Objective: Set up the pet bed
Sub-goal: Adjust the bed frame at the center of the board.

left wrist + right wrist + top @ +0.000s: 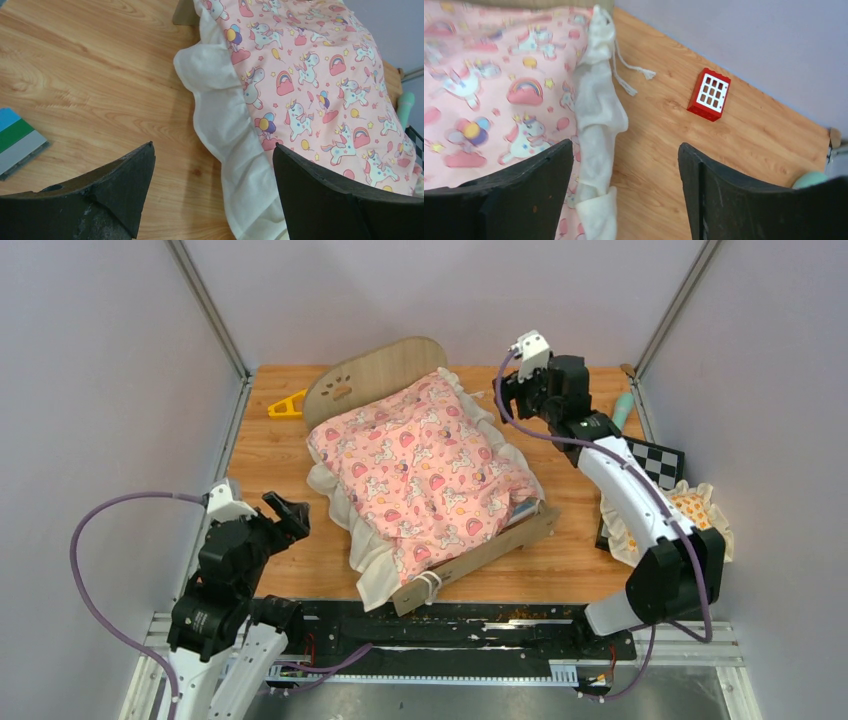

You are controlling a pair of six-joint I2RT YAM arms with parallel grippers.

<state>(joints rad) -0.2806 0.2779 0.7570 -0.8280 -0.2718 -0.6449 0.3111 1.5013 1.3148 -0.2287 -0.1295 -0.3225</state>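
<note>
Your pet bed (pixel 425 475) sits in the middle of the table (pixel 275 470), long axis diagonal: headboard (pixel 375 370) far-left, foot end near-right, pink quilt (pixel 420 465) on top. Right gripper (pixel 625 150) hovers at the bed's far-right side by the head end, jaws spread, gripping nothing. The white ruffle (pixel 596 115) lies just under one finger. Left gripper (pixel 212 150) is beside the bed's left side, also spread and empty. 2 arms, 1 per long side (right one nearer the frill). Bare wood lies left of the bed. The pillow (pixel 700 515) crowds the right edge.

Bright, even light; right wrist view perhaps blurred.
</note>
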